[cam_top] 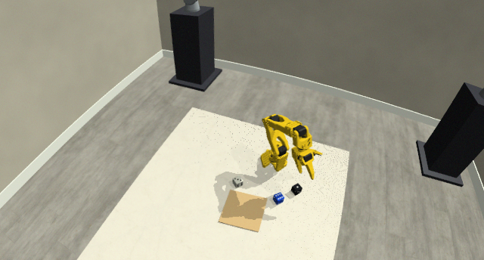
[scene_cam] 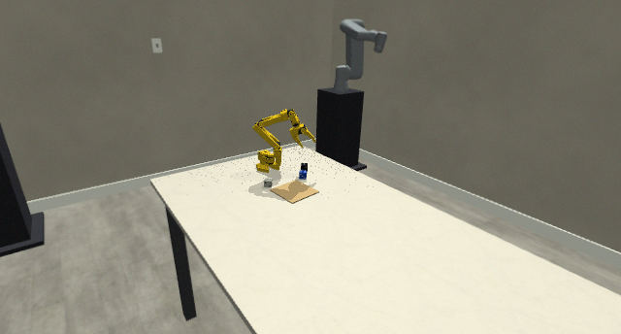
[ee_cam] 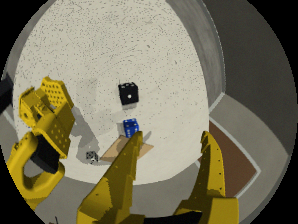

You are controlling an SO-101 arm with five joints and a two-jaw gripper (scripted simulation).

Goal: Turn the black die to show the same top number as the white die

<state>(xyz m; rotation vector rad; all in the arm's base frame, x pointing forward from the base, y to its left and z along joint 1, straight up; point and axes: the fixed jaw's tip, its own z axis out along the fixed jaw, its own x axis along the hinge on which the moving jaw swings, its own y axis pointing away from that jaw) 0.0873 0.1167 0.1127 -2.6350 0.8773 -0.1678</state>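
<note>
Partly open and holding nothing, the tool hangs in the air above the bench, its two yellow fingers spread with bare gap between them in the wrist view.

Taking the mat as the landmark: the black die sits on the bare bench off the mat's far right corner, well clear of its edge, so it is not yet on the mat at all. The blue die lies between the black die and the mat, just beside that corner. The white die rests beyond the mat's far left corner, also off it.

The relation that matters is that the black die lies below the tool and a little toward the mat side, nearly under the fingertips in the top view; in the wrist view it shows ahead of the fingers, with the blue die next in line behind it and the mat beyond. A descent would likely need to come almost straight down and stay clear of the blue die, since nudging it would spoil its face. The top number on the white die is too small to read.
</note>
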